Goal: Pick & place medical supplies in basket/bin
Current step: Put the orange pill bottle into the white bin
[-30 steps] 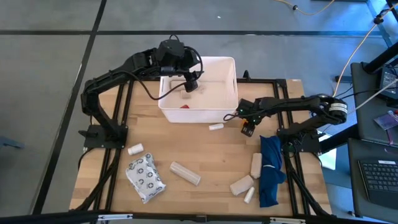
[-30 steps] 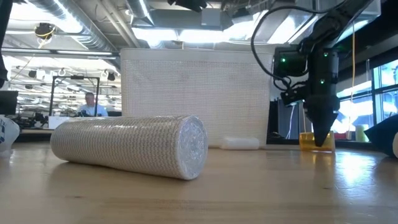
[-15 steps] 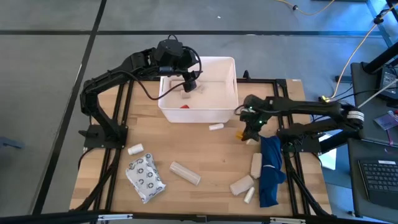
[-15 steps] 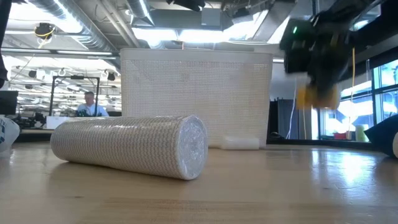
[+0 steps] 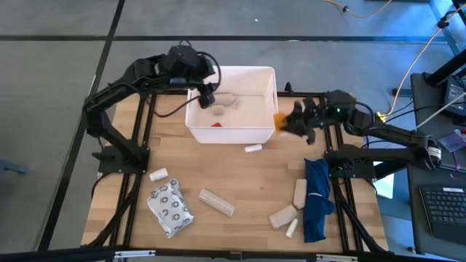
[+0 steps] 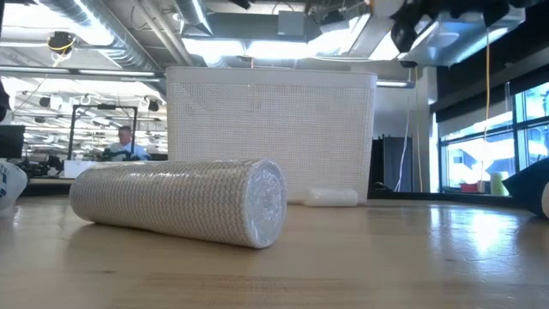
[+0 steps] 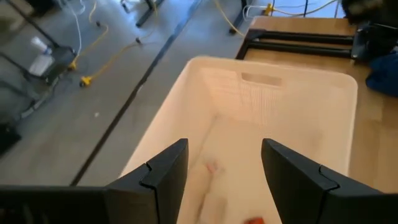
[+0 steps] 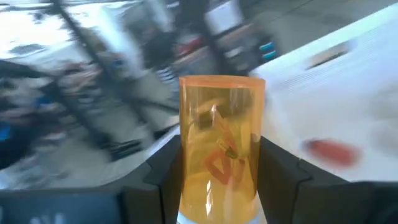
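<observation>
The white bin (image 5: 266, 93) stands at the table's far middle, with beige rolls (image 5: 224, 104) and a small red thing (image 5: 216, 124) lying on its floor. My right gripper (image 5: 285, 121) hovers just off the bin's right wall, shut on the tiny orange bottle (image 5: 277, 118) (image 8: 219, 143). My left gripper (image 5: 207, 96) (image 7: 224, 171) hangs open over the bin's left part, with nothing between its fingers. Other supplies lie on the table: a grey ringed packet (image 5: 170, 209), a long beige roll (image 5: 217, 202) (image 6: 180, 202), and a small white tube (image 5: 253, 148). My right gripper pinches the orange bottle by its two opposite sides (image 8: 188, 171) between its two fingers (image 8: 283, 177). The fingers lie about level and point toward the table's left, at the bin. The bottle is lifted clear of the table, beside the bin's right wall.
A dark-blue cloth (image 5: 317, 198) lies along the table's right edge, with beige rolls (image 5: 299, 191) (image 5: 282, 215) and a white tube (image 5: 292, 228) beside it. A small roll (image 5: 158, 175) rests near the left edge. Bare wood lies in the table's middle.
My right gripper has risen from the table with the orange bottle, tipped from pointing down to about level, and gone toward the bin's right wall. The bottle is now lifted clear. My left gripper has shifted a little toward the table's left over the bin.
</observation>
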Action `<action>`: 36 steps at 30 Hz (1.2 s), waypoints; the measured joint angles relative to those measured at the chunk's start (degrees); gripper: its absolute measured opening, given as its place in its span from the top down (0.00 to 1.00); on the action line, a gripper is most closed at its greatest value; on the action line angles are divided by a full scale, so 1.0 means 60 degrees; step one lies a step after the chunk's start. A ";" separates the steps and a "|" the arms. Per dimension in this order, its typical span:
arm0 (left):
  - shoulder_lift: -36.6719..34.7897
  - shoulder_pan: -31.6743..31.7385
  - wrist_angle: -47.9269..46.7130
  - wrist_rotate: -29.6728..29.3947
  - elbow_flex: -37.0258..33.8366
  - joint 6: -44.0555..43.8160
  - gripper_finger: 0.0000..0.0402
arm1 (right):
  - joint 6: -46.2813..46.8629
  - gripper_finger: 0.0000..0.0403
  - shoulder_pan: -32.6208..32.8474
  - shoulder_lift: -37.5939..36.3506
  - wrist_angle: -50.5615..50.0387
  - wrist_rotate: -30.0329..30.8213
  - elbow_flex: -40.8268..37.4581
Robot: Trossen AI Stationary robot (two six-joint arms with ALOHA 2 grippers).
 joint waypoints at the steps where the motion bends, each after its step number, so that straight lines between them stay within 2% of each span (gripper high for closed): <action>1: -0.0113 0.0000 -0.0172 0.0013 0.0000 -0.0174 0.51 | -0.0308 0.61 -0.0202 0.0118 -0.0239 0.0280 0.0207; 7: -0.0551 -0.0004 -0.1056 -0.0005 0.0000 -0.1018 0.51 | -0.1940 0.61 -0.1243 0.1786 -0.1650 0.1450 0.2140; 16: -0.0602 -0.0004 -0.1878 0.0004 -0.0217 -0.1333 0.51 | -0.5137 0.61 -0.1849 0.5875 -0.5173 0.1580 0.6688; 21: -0.0599 -0.0006 -0.2329 -0.0001 -0.0522 -0.1333 0.51 | -0.6779 0.61 -0.2084 0.8260 -0.7308 0.1641 0.8761; 23: -0.0599 -0.0006 -0.2421 0.0002 -0.0599 -0.1316 0.51 | -0.7359 0.61 -0.2099 0.9107 -0.8032 0.1967 0.9467; 29: -0.0595 -0.0007 -0.2390 -0.0001 -0.0688 -0.1080 0.51 | -0.8850 0.61 -0.2088 1.1215 -0.9861 0.3456 1.0984; 36: -0.0595 -0.0007 -0.2393 -0.0001 -0.0688 -0.1080 0.51 | -0.9056 0.61 -0.2088 1.2507 -1.0752 0.3569 1.1126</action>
